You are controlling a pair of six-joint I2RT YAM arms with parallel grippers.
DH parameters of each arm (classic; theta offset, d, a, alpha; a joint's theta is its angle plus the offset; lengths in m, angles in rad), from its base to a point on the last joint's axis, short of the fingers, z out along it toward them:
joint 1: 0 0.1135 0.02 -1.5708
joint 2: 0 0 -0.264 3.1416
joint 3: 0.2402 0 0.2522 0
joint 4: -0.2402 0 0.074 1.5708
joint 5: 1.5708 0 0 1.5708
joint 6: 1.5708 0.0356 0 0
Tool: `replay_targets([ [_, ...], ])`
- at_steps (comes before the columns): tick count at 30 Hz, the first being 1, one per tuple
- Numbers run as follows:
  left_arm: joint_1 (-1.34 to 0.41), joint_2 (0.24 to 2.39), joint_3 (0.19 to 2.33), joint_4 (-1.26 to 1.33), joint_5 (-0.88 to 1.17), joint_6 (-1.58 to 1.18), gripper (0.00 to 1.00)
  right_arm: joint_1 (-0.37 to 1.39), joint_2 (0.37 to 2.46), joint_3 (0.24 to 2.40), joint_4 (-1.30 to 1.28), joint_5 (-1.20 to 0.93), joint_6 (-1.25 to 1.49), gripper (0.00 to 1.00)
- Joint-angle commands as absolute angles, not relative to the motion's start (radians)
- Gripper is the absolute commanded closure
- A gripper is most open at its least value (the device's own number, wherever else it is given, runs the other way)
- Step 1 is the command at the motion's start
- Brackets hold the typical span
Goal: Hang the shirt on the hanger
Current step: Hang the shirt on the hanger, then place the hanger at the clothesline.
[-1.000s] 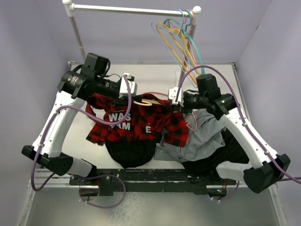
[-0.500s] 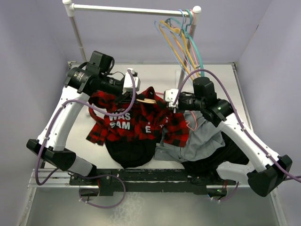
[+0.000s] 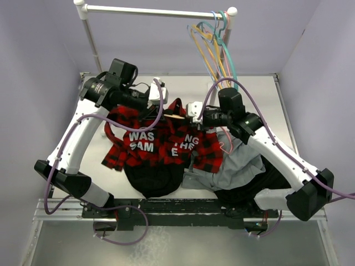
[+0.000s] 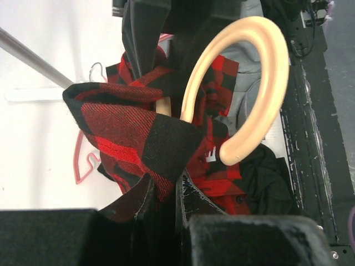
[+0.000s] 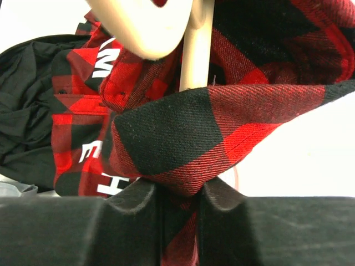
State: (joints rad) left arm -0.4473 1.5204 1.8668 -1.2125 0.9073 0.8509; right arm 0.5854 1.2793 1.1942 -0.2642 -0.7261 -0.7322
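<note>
The left gripper (image 4: pixel 166 195) and right gripper (image 5: pixel 178 191) each pinch the flannel shirt (image 3: pixel 166 141) by its collar, raised over the table's (image 3: pixel 183 87) middle. The tan hanger's (image 4: pixel 275 83) hook pokes from the neck. Threading looks mostly done; seating the shoulders probably remains.

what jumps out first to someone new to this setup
The red plaid shirt in the middle, with the left gripper and right gripper each pinching a fold. The hook of a tan hanger sticks out of the cloth. Back right, coloured hangers dangle from the rail.
</note>
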Motion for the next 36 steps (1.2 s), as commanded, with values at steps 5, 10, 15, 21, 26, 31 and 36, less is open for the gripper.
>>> replay_targets([
  [5, -0.451, 1.495, 1.9, -1.066, 0.946, 0.842, 1.0, 0.598, 1.242, 1.138, -0.123, -0.801, -0.665, 1.0],
  [10, -0.451, 1.499, 1.916, -1.021, 0.941, 0.784, 0.82, 0.598, 1.085, 0.95, 0.025, -0.719, -0.553, 1.0],
  [15, -0.451, 1.495, 1.956, -0.935, 0.817, 0.698, 0.0, 0.599, 1.067, 0.993, -0.057, -0.604, -0.455, 1.0],
  [21, -0.448, 1.497, 2.113, -0.863, 0.503, 0.616, 0.0, 0.599, 1.091, 1.085, -0.138, -0.538, -0.343, 1.0],
  [26, -0.44, 1.514, 2.286, -1.011, 0.503, 0.652, 0.01, 0.597, 1.075, 1.116, -0.089, -0.5, -0.221, 1.0],
  [31, -0.441, 1.491, 2.358, -1.18, 0.582, 0.669, 0.01, 0.598, 1.141, 1.252, -0.174, -0.45, -0.174, 1.0],
  [36, -0.44, 1.383, 2.111, -1.152, 0.568, 0.67, 0.01, 0.598, 1.222, 1.386, -0.222, -0.364, -0.097, 1.0],
])
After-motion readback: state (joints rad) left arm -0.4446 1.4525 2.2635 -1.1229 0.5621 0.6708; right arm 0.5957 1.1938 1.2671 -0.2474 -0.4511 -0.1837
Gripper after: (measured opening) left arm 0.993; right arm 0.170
